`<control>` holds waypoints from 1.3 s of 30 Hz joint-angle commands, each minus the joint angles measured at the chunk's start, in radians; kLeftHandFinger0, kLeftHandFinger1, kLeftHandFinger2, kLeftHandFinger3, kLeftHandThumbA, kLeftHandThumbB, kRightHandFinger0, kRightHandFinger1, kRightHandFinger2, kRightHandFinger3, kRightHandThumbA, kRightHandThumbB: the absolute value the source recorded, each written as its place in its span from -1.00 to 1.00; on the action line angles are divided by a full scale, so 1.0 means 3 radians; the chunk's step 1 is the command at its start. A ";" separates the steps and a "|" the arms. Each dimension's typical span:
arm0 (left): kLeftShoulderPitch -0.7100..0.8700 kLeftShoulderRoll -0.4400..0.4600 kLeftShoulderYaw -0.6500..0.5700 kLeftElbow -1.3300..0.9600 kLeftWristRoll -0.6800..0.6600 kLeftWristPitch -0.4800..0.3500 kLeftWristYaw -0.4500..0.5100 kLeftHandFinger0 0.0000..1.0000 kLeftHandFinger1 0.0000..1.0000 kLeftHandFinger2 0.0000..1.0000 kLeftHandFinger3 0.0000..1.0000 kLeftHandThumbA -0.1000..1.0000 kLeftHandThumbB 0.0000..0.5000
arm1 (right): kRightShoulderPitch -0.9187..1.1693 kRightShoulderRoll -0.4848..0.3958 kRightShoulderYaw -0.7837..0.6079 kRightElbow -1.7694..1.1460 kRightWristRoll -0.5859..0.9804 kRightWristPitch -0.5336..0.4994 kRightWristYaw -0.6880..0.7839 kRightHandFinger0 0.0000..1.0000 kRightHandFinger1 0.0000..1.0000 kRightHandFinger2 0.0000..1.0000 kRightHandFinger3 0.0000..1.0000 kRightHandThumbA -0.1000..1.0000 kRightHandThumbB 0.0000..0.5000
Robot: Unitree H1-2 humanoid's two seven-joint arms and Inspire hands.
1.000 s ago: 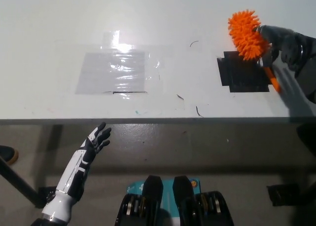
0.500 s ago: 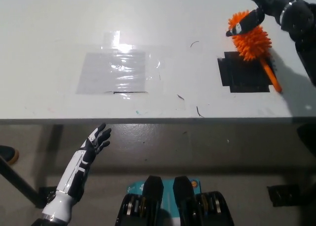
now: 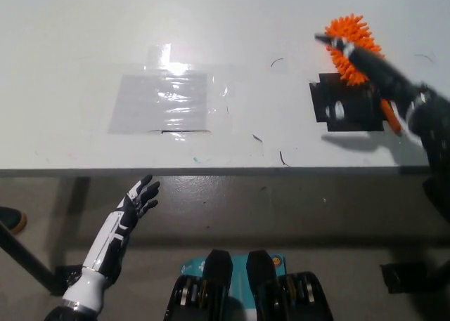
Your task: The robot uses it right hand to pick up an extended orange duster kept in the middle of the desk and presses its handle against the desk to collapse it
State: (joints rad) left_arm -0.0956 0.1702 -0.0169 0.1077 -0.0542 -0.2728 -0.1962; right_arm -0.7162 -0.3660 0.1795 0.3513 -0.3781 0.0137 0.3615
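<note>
The orange duster (image 3: pixel 354 48) lies on the white table (image 3: pixel 232 26), its spiky head just beyond the far right corner of a black tape patch (image 3: pixel 346 106) and its thin orange handle running down along that patch's right edge. The black right hand (image 3: pixel 362 57) reaches in from the right and lies across the duster's head, fingers (image 3: pixel 330 41) stretched out straight and apart toward the upper left, clamped on nothing; whether they touch the bristles or hang just above them cannot be told. A clear, glossy tape patch (image 3: pixel 163 101) sits well to the left of the black patch, with a few small dark marks on the table between them. The white left hand (image 3: pixel 138 197) rests below the table's near edge, far left of the black patch, fingers loosely spread and holding nothing.
</note>
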 commanded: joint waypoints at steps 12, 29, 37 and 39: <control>-0.0451 0.0054 0.0002 -0.0114 -0.0153 -0.0005 -0.0106 1.00 1.00 1.00 1.00 1.00 -0.50 | 0.2248 0.0731 -0.0376 -0.3748 0.0903 -0.1374 -0.0959 1.00 1.00 1.00 1.00 1.00 0.47; -0.0420 0.0060 -0.0017 -0.0094 -0.0150 -0.0023 -0.0126 1.00 1.00 1.00 1.00 1.00 -0.53 | 0.1747 0.0854 -0.0695 -0.1207 0.0995 -0.1046 -0.0603 1.00 1.00 1.00 1.00 1.00 -0.12; -0.0376 0.0049 -0.0030 -0.0114 -0.0110 -0.0002 -0.0138 1.00 1.00 1.00 1.00 1.00 -0.52 | 0.1703 0.0809 -0.0709 -0.1020 0.1209 -0.0680 -0.0450 1.00 1.00 1.00 1.00 1.00 -0.20; -0.0345 0.0050 -0.0039 -0.0131 -0.0099 0.0014 -0.0144 1.00 1.00 1.00 1.00 1.00 -0.52 | 0.1728 0.0805 -0.0702 -0.1005 0.1254 -0.0650 -0.0439 1.00 1.00 1.00 1.00 1.00 -0.24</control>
State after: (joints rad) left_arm -0.2002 0.1715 -0.0210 0.1051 -0.0805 -0.2632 -0.2248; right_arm -0.1877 -0.1145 -0.0202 0.0529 -0.0826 -0.2089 0.2230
